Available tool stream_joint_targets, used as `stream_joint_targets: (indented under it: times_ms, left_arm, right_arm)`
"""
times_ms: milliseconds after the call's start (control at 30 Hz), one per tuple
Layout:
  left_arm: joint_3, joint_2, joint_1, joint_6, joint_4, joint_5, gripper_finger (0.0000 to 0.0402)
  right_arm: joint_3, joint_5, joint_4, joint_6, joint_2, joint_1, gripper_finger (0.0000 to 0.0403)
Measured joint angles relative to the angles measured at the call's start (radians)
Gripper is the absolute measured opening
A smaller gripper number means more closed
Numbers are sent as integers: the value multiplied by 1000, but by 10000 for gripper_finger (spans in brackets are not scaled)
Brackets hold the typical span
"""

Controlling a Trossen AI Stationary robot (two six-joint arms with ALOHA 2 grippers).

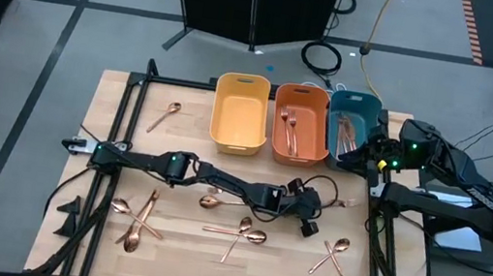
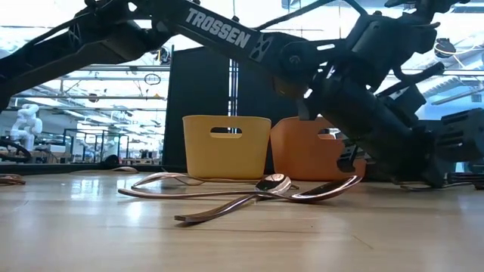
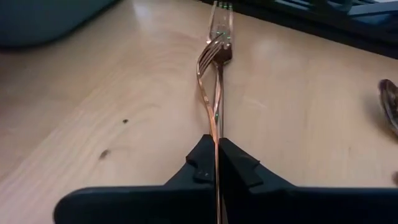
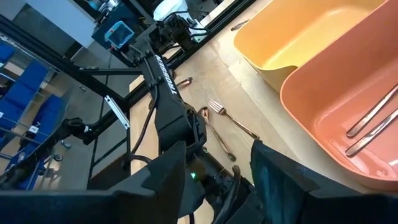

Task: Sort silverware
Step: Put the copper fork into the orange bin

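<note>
**Silverware: a fork pinched edge-on, many pieces still loose**

Silverware is the job, and one fork [image 3: 214,93] sits clamped between the jaws of the left gripper [image 3: 217,163], which is closed on the handle with the tines pointing away. It is held around the middle of its handle, low over the bench [image 1: 109,137], likely so the thin handle could be nipped off the flat wood. That places the left gripper [image 1: 311,214] right of the bench's middle, in front of the bins.

The right gripper [image 4: 214,171] hangs over the teal bin [image 1: 356,105], jaws apart and holding nothing, and appears to be waiting.

Three bins stand along the far edge. The yellow bin [image 1: 242,87] looks empty; the orange bin [image 1: 304,96] holds two pieces I can make out; the teal bin holds several, too crowded to count.

On the bench I count roughly ten loose pieces: a lone spoon [image 1: 164,116] at far left, about four crossed at near left, a spoon near the middle, two more crossed just right of it, two at near right. I judge sorting under halfway.
</note>
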Motion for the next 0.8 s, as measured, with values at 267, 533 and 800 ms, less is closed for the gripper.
stream_joint_targets:
  times_ms: [267,533,800]
  left_arm:
    - [1,-52,7,0,-16,-13,1]
    - [0,-139,14,-131,-75,-13,0]
    - [3,-303,56,-282,-331,-105,0]
  right_arm:
    - [0,0,0,-19,0,0,169]
    - [0,-1,0,-27,0,0,169]
    - [0,-3,40,-56,0,0,169]
